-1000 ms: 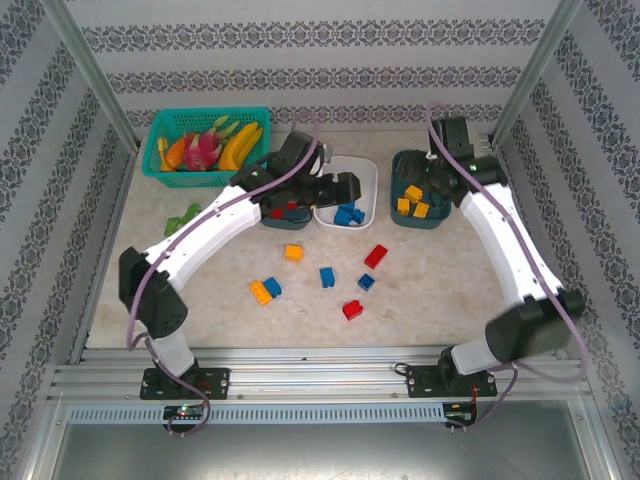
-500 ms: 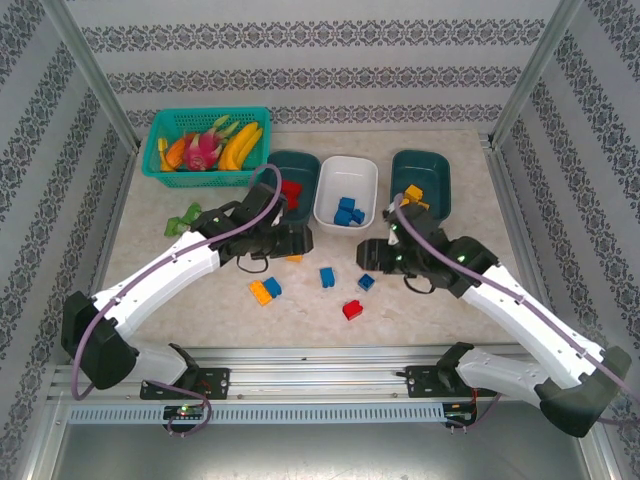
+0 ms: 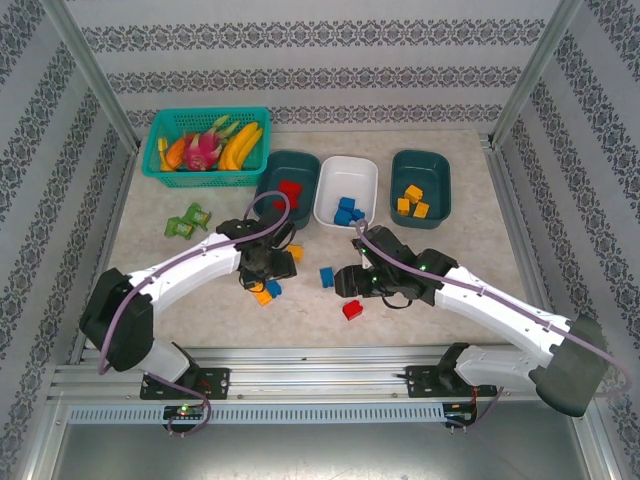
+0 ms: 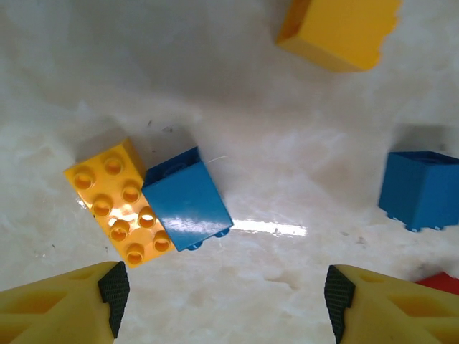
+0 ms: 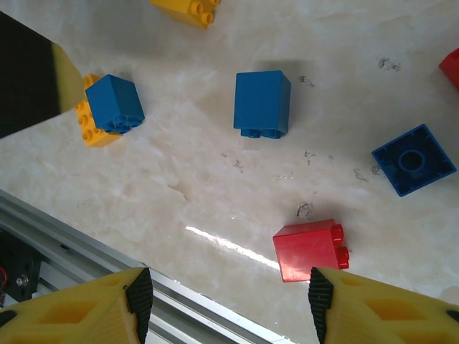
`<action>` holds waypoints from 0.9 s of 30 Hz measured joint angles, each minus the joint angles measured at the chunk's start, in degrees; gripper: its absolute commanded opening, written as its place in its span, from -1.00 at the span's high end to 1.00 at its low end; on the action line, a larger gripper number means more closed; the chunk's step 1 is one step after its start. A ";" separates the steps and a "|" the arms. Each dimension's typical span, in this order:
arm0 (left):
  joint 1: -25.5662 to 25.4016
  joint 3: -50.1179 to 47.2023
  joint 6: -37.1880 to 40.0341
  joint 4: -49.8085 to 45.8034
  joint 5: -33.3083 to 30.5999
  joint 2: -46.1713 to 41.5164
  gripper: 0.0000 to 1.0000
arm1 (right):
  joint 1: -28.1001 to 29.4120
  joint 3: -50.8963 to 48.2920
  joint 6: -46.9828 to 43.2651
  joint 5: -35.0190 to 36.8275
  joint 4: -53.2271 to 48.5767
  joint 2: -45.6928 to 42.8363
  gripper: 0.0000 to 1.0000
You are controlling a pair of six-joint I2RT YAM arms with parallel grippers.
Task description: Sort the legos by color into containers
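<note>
Downward: left claw [image 4: 224, 290], right claw [image 5: 228, 290] splayed over legos [image 4: 186, 202].

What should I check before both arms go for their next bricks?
1. Are the left jaws open and empty: ok.
2. Are the right jaws open and empty: ok.
3. Does the red brick before the right jaws stand alone: ok.
4. Is the yellow brick below the left jaws free of neighbours: not ok, the blue brick touches it.
5. Visible contents match: left teal tray red, white tray blue, right teal tray yellow: ok.
</note>
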 measured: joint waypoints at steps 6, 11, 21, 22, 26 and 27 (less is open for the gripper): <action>0.00 0.07 -3.93 -0.11 0.20 4.52 -0.33 | 0.00 -3.50 0.04 -2.51 4.96 0.00 -0.31; 0.13 0.07 -6.43 -0.09 0.22 5.99 -0.31 | 0.00 -6.32 0.04 -4.94 9.75 -0.09 -0.39; 0.39 1.14 -7.96 -0.11 0.20 10.14 -0.22 | -0.94 -6.45 -0.11 -7.08 12.61 -0.15 -0.39; 0.39 1.16 -8.04 -0.11 0.17 10.21 -0.20 | -1.18 -6.45 -0.11 -7.26 12.61 -0.17 -0.39; 0.39 1.64 -8.41 -0.09 0.17 10.32 -0.12 | -1.57 -6.45 -0.11 -7.67 12.61 -0.24 -0.38; 0.39 1.88 -8.41 -0.11 0.15 10.49 -0.07 | -1.57 -6.45 -0.11 -7.72 12.61 -0.24 -0.38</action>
